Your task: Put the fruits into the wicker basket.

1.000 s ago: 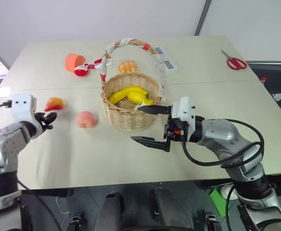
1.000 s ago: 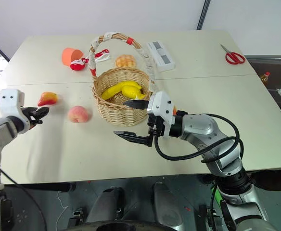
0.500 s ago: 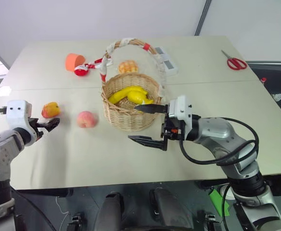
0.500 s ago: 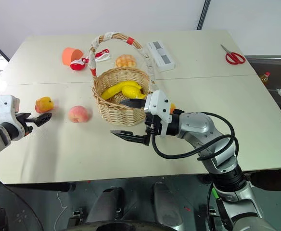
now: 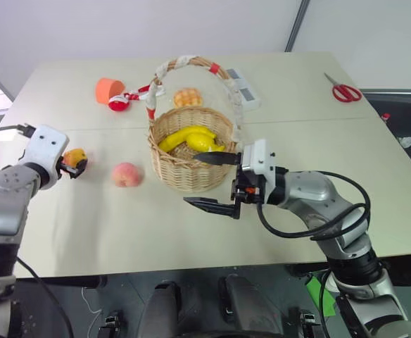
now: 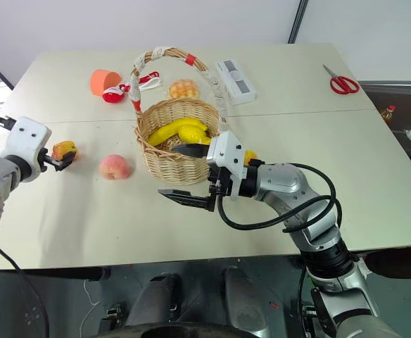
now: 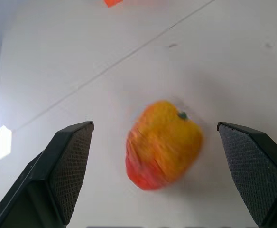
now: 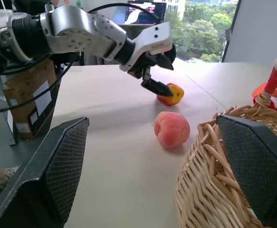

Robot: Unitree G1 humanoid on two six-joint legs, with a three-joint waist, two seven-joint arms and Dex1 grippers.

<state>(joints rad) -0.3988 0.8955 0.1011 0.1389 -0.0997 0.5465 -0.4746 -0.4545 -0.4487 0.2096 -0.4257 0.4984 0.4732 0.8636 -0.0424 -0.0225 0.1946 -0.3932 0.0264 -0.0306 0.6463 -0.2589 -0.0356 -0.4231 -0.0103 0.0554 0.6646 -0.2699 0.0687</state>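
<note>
Pale desk fills the scene, a grey wall behind it. Since a second ago the left end effector has spread its fingers from roughly half open to wide apart and has pushed forward near the desk's left edge, so that the mango now lies between the two pads, with clear gaps on both sides and no contact yet. The mango itself has turned and shifted slightly where it lies on the desk. That reads as the approach to a pick being finished: closing on the mango looks like the next step, then a carry to the basket.

Right end effector hangs spread and empty, just beside the basket's near side, unmoved over that second.

Outward from there, the peach lies on the desk between the mango and the basket, untouched. Bananas already sit inside the basket, which stands mid-desk. A bun and an orange cup sit toward the far edge, scissors near the far right corner.

So at least two fruits are still out.
</note>
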